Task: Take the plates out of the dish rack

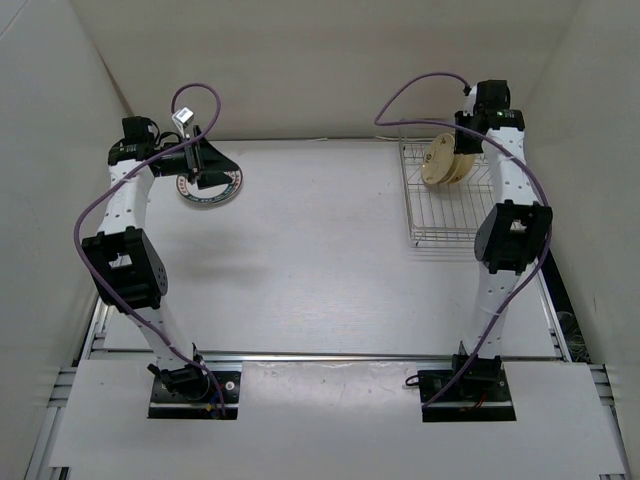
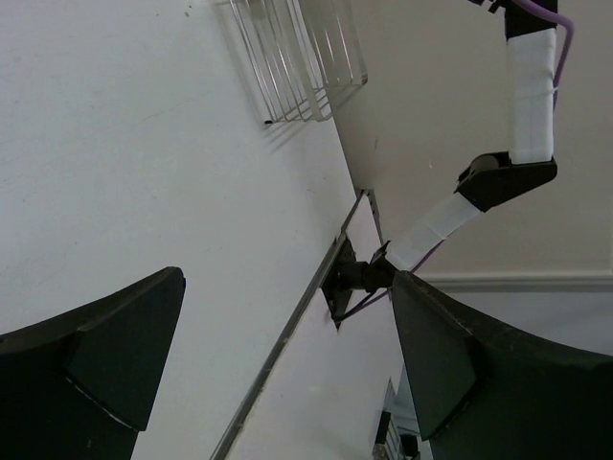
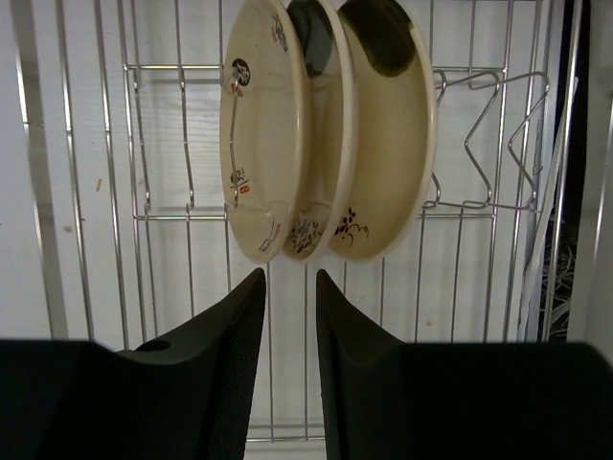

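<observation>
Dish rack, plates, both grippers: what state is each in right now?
dish rack: standing on the table, partly loaded.
cream plates: three, on edge in the rack, close together, not gripped.
dark-rimmed plate: flat on the table, out of the rack, free.
left gripper: wide open, empty.
right gripper: jaws narrowly apart, nothing between them, tips aimed at the cream plates' lower edges.

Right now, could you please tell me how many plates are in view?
4. Three cream plates stand on edge, side by side, in the dish rack; one dark-rimmed plate lies flat on the table, far left. Others may be hidden.
</observation>
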